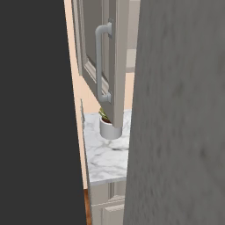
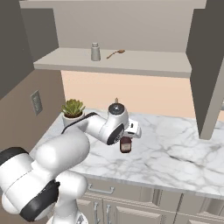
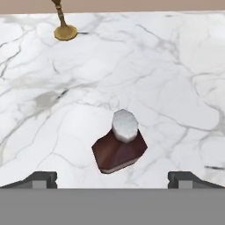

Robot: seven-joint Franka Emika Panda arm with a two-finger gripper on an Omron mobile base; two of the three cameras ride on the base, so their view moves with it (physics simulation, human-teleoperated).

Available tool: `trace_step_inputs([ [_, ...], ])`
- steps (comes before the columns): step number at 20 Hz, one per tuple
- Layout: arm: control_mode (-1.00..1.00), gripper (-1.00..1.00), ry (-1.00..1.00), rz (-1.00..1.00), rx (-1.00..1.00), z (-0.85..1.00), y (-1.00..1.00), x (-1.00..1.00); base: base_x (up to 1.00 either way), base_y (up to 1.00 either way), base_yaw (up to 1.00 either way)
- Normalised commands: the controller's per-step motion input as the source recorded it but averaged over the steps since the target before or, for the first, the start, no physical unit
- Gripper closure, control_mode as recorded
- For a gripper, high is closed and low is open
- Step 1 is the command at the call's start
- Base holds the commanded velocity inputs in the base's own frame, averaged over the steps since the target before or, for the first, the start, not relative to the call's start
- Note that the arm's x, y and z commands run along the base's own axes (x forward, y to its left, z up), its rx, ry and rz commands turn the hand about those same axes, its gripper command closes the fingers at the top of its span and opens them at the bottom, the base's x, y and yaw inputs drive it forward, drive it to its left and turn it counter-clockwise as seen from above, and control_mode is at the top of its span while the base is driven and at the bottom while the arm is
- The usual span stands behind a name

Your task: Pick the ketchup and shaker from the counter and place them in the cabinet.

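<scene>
The ketchup (image 3: 119,149) is a dark red bottle with a white cap, standing on the white marble counter (image 3: 167,70). My gripper (image 3: 114,179) hangs above it, open, with one fingertip at each side of the hand view and nothing between them. From the right base view, the hand (image 2: 117,126) is poised just over the ketchup (image 2: 125,145) near the middle of the counter (image 2: 175,153). A grey shaker (image 2: 95,51) stands upright on the cabinet shelf (image 2: 144,61) above.
A potted plant (image 2: 73,109) stands at the counter's back left, also the plant pot (image 1: 110,130). A small brass-coloured object (image 2: 116,53) lies on the shelf, and a brass stand (image 3: 65,27) rests on the counter. An open cabinet door (image 2: 205,87) hangs at the right; a handled door (image 1: 103,61) blocks much of the left base view.
</scene>
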Motion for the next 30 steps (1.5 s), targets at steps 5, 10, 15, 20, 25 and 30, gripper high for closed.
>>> trace_step_inputs([
  [5, -1.00, -1.00, 0.00, 0.00, 0.00, -0.15, -0.08, 0.23, 0.00, 0.00, 0.00],
  [10, -1.00, -1.00, 0.00, 0.00, 0.00, -0.14, -0.06, 0.23, 0.00, 0.00, 0.00],
  [15, -1.00, -1.00, 0.00, 0.00, 0.00, -0.12, -0.04, 0.24, 0.00, 0.00, 0.00],
  [20, -1.00, -1.00, 0.00, 0.00, 0.00, -0.12, -0.04, 0.24, 0.00, 0.00, 0.00],
  [25, -1.00, 1.00, 0.00, -0.01, 0.00, -0.11, -0.03, 0.13, 0.00, 0.00, 0.00],
  [30, -1.00, 1.00, 0.00, -0.01, 0.02, -0.02, -0.08, 0.00, 0.00, 0.00, 0.00],
])
